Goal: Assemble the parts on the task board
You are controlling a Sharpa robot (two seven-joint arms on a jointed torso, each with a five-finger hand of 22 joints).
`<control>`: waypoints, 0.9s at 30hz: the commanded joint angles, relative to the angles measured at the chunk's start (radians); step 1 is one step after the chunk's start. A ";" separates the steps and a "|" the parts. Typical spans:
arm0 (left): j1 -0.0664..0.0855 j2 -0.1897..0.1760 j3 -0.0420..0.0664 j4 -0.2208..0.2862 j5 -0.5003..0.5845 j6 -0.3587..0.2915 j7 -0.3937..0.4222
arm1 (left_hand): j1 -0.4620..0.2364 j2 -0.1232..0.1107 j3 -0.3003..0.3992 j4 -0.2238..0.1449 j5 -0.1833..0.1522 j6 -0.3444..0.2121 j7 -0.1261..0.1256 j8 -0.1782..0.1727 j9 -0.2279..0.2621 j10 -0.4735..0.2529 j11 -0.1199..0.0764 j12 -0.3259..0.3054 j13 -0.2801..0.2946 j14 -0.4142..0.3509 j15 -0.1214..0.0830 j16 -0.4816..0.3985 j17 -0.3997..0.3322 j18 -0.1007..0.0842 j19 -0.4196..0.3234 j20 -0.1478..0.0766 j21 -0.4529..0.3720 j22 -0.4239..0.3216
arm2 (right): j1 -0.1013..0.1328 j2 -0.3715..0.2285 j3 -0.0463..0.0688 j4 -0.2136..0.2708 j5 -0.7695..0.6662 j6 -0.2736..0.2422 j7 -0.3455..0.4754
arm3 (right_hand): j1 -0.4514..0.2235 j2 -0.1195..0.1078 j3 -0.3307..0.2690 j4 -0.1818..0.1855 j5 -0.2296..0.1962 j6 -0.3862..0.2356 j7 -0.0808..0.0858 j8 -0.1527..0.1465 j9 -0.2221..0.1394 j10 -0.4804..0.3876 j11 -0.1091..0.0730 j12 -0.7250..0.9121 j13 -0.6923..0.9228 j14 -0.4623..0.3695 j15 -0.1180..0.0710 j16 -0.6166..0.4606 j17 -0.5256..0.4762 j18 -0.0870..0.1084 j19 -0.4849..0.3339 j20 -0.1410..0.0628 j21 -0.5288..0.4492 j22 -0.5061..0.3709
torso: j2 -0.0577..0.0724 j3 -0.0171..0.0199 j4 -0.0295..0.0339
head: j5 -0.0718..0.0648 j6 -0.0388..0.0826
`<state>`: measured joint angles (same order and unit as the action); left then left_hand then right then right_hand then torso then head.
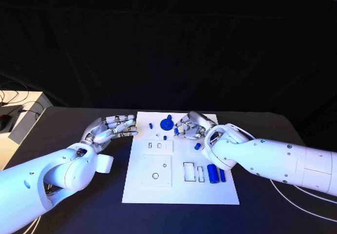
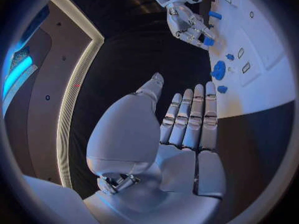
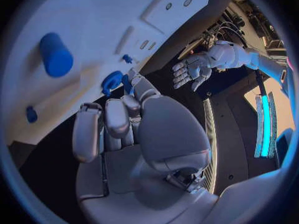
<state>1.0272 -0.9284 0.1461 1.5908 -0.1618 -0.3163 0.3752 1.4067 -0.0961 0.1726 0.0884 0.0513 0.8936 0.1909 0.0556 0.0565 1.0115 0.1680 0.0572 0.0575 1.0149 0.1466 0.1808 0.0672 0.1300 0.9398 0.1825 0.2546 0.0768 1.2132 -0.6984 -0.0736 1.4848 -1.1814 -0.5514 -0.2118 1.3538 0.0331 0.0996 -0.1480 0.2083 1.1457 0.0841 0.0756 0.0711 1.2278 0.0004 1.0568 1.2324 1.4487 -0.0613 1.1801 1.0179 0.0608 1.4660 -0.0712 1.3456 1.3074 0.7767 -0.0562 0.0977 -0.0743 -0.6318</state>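
The white task board [image 1: 179, 187] lies mid-table. My right hand [image 1: 193, 126] hovers over its far part with fingers curled, pinching a small blue part [image 2: 207, 41] at its fingertips. Just beside it lies a round blue disc [image 1: 166, 124], with a small blue peg [image 1: 151, 125] further left. Another small blue piece [image 1: 197, 145] lies near my right wrist. A thick blue cylinder [image 1: 212, 173] and a thinner one [image 1: 222, 175] lie by the board's right edge. My left hand [image 1: 112, 127] is off the board's far left corner, fingers straight and close together, holding nothing.
The board has a square recess with holes [image 1: 156, 170] and rectangular slots [image 1: 189, 171]. A white box with cables [image 1: 17, 117] stands at the table's left edge. A white cable [image 1: 295, 200] trails at the right.
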 commanded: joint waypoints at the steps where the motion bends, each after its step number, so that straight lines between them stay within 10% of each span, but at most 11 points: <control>1: 0.000 0.002 0.001 0.006 -0.002 0.018 0.004 | -0.001 0.009 -0.002 -0.003 0.001 -0.006 0.001 0.002 0.001 -0.003 0.005 0.003 0.001 -0.003 0.001 -0.004 -0.001 -0.012 -0.006 -0.001 0.003 -0.001 | -0.008 0.010 -0.004 0.014 -0.040 -0.001 -0.096 | -0.009 0.006 0.000 -0.004 0.010 0.020 0.017 0.003 0.001 0.006 0.002 0.001 0.002 0.000 -0.006 -0.001 0.002 -0.008 0.082 -0.009 0.000 0.202 | 0.003 -0.0006 0.0019 | 0.003 -0.001; 27: 0.000 0.002 0.002 0.003 -0.002 0.024 -0.002 | -0.001 0.009 -0.003 -0.003 0.001 -0.007 -0.001 0.002 0.001 -0.003 0.004 0.003 0.001 -0.005 0.002 -0.005 -0.001 -0.012 -0.007 0.000 0.003 -0.001 | -0.048 0.054 -0.017 0.075 -0.061 -0.025 -0.211 | -0.020 0.000 0.002 -0.005 0.030 0.024 0.015 0.005 0.001 0.007 0.000 0.003 0.002 -0.001 -0.007 -0.019 -0.029 -0.007 0.081 -0.012 -0.016 0.198 | 0.002 -0.0023 0.0025 | 0.010 -0.018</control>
<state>1.0272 -0.9276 0.1471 1.5929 -0.1617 -0.3116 0.3689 1.4067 -0.0960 0.1726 0.0884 0.0513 0.8936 0.1909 0.0556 0.0565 1.0115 0.1681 0.0573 0.0575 1.0149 0.1466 0.1808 0.0672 0.1300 0.9397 0.1825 0.2546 0.0768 1.1663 -0.6434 -0.0904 1.5568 -1.2269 -0.5758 -0.4038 1.3442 0.0340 0.1009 -0.1522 0.2346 1.1456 0.0842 0.0767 0.0714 1.2293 0.0020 1.0569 1.2338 1.4487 -0.0612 1.1665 0.9901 0.0608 1.4663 -0.0786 1.3360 1.3079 0.7782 -0.0579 0.1015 -0.0662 -0.6486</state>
